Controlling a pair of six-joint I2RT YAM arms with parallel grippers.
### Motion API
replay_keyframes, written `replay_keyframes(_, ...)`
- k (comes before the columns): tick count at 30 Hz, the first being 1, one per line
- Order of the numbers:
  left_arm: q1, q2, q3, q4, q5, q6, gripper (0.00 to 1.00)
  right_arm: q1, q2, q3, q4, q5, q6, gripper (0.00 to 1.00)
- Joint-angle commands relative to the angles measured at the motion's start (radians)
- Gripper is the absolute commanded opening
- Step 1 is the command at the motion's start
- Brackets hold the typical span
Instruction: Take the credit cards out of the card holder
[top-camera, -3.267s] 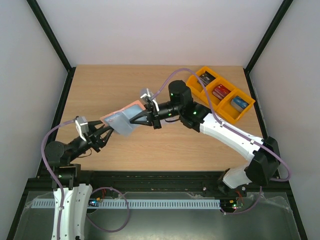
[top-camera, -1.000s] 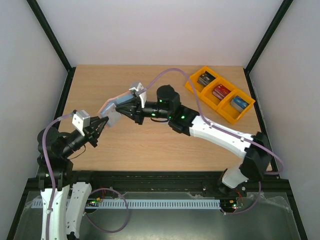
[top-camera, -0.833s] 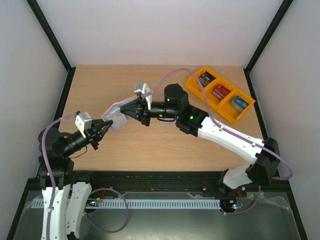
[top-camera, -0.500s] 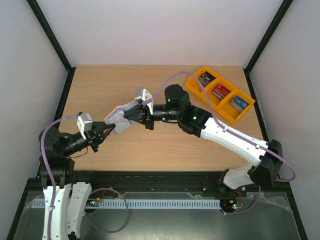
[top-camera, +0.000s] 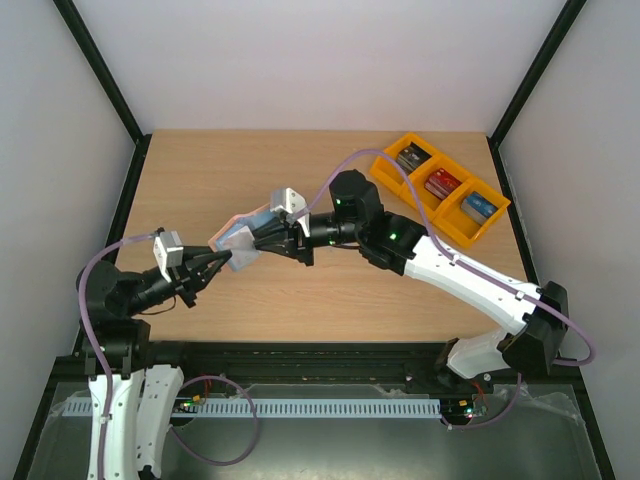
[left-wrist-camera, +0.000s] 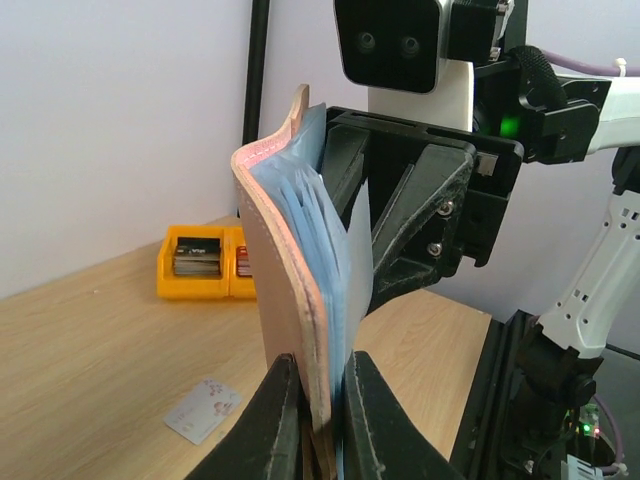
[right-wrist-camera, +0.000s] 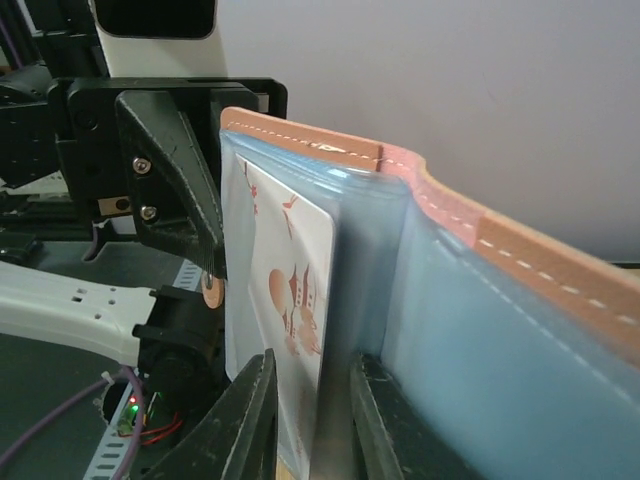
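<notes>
The card holder (top-camera: 240, 238), pinkish-tan outside and light blue inside (left-wrist-camera: 285, 300), is held upright above the table. My left gripper (left-wrist-camera: 312, 420) is shut on its left edge. A white credit card with a red circle (right-wrist-camera: 295, 290) stands in a blue pocket of the holder (right-wrist-camera: 480, 235). My right gripper (right-wrist-camera: 310, 410) straddles that card and a pocket leaf, jaws narrowly open. In the top view the right gripper (top-camera: 255, 240) meets the holder from the right. A second whitish credit card (left-wrist-camera: 203, 410) lies flat on the table.
Orange bins (top-camera: 440, 190) with dark, red and blue boxes stand at the back right of the wooden table (top-camera: 200, 180); they show in the left wrist view too (left-wrist-camera: 200, 265). Black frame posts run along both sides.
Both grippers and the holder have shifted a little right and toward the near edge. The right jaws have widened slightly around the card.
</notes>
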Motion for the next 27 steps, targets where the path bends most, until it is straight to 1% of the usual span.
replay_keyframes(1, -0.003, -0.024, 0.002, 0.102, 0.078, -0.004, 0.02, 0.003, 0.034, 0.0, -0.003, -0.055, 0.021, 0.21)
replay_keyframes(2, -0.003, -0.024, 0.002, 0.104, 0.078, -0.006, 0.02, 0.007, 0.038, 0.0, 0.009, -0.064, 0.028, 0.2)
replay_keyframes(6, -0.003, -0.03, -0.006, 0.109, 0.083, -0.007, 0.02, 0.015, 0.047, 0.002, 0.061, -0.128, 0.059, 0.11)
replay_keyframes(8, -0.003, -0.034, -0.013, 0.111, 0.085, -0.007, 0.02, 0.016, 0.048, 0.002, 0.087, -0.16, 0.078, 0.1)
replay_keyframes(10, -0.003, -0.039, -0.022, 0.111, 0.082, -0.004, 0.02, 0.017, 0.05, 0.001, 0.114, -0.194, 0.097, 0.11)
replay_keyframes(13, -0.002, -0.047, -0.034, 0.11, 0.069, -0.001, 0.02, 0.027, 0.062, 0.014, 0.118, -0.219, 0.108, 0.16)
replay_keyframes(16, -0.003, -0.05, -0.043, 0.1, 0.01, 0.013, 0.02, 0.052, 0.074, 0.028, 0.102, -0.221, 0.088, 0.17)
replay_keyframes(18, -0.003, -0.049, -0.048, 0.099, -0.057, 0.011, 0.02, 0.069, 0.071, 0.035, 0.095, -0.216, 0.07, 0.15)
replay_keyframes(20, -0.003, -0.049, -0.052, 0.096, -0.102, 0.019, 0.02, 0.078, 0.06, 0.028, 0.11, -0.218, 0.065, 0.12)
replay_keyframes(24, -0.003, -0.051, -0.063, 0.091, -0.089, 0.027, 0.02, 0.086, 0.04, 0.016, 0.139, -0.205, 0.075, 0.04)
replay_keyframes(27, -0.003, -0.055, -0.068, 0.09, -0.083, 0.026, 0.02, 0.09, 0.044, 0.017, 0.147, -0.196, 0.083, 0.04)
